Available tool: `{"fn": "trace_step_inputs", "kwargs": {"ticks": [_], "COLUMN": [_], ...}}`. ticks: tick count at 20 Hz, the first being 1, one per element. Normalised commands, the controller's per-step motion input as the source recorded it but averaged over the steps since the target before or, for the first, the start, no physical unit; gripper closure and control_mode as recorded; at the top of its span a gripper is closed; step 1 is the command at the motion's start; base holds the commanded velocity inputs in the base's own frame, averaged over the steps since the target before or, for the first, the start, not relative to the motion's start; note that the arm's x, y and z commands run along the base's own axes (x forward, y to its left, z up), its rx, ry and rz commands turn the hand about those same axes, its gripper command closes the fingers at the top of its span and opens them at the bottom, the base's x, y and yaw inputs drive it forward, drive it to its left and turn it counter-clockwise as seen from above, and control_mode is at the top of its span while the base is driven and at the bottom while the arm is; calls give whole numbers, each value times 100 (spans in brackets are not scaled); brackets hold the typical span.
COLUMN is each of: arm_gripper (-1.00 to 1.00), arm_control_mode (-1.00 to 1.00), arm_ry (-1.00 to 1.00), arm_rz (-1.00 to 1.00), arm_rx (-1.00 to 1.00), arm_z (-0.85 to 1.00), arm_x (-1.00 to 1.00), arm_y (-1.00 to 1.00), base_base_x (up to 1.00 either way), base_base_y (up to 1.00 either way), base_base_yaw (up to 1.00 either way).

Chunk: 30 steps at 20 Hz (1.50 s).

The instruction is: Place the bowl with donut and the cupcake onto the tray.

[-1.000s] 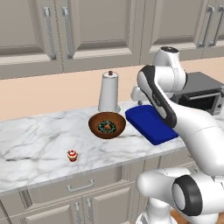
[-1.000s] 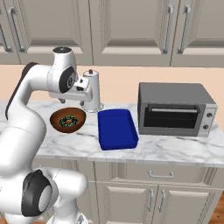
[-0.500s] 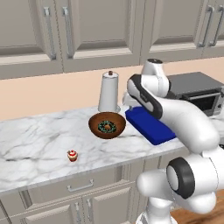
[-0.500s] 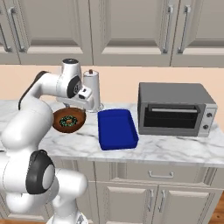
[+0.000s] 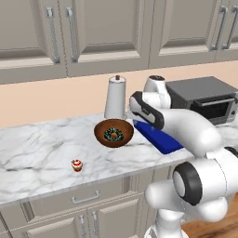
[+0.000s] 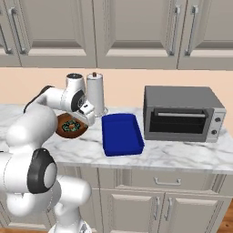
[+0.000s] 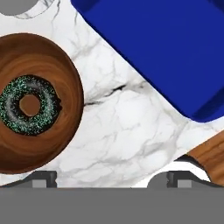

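Note:
The brown bowl (image 5: 114, 133) stands on the marble counter in front of the paper towel roll, with the chocolate-iced donut (image 5: 114, 135) lying in it. Left of it, near the counter's front edge, stands the small cupcake (image 5: 77, 165). The dark blue tray (image 6: 121, 133) lies just right of the bowl, flat and bare. My gripper (image 6: 88, 121) hangs open over the strip of counter between bowl and tray, holding nothing. In the hand view the bowl (image 7: 65, 74) and donut (image 7: 28, 110) lie at the left, the tray (image 7: 162, 48) at the upper right, and the gripper (image 7: 111, 179) spans bare marble.
A white paper towel roll (image 5: 116, 96) stands upright close behind the bowl. A grey toaster oven (image 6: 182, 113) sits right of the tray. Closed wall cabinets hang above the counter. Open marble stretches left of the bowl around the cupcake.
The hand has come down and slightly toward the bowl, from higher up near the paper towel roll to low over the counter. Its jaws stay wide; bowl, cupcake and tray have not moved.

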Motion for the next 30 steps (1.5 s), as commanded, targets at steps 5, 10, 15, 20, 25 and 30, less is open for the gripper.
{"fn": "trace_step_inputs", "kwargs": {"ticks": [5,10,15,20,25,30], "arm_gripper": [-100,-100,-100,-100,-100,-100], "arm_control_mode": [-100,-100,-100,-100,-100,-100], "arm_ry": [0,0,-3,-2,-1,6], "arm_rz": [-19,-4,0,1,1,0], "arm_rx": [5,2,0,0,0,0], "arm_z": [-43,-15,-28,-28,-32,-30], "arm_x": [30,32,42,50,40,15], "arm_y": [19,12,-4,-1,0,2], "base_base_x": [0,0,0,0,0,0], "base_base_y": [0,0,0,0,0,0], "base_base_yaw": [0,0,0,0,0,0]}}
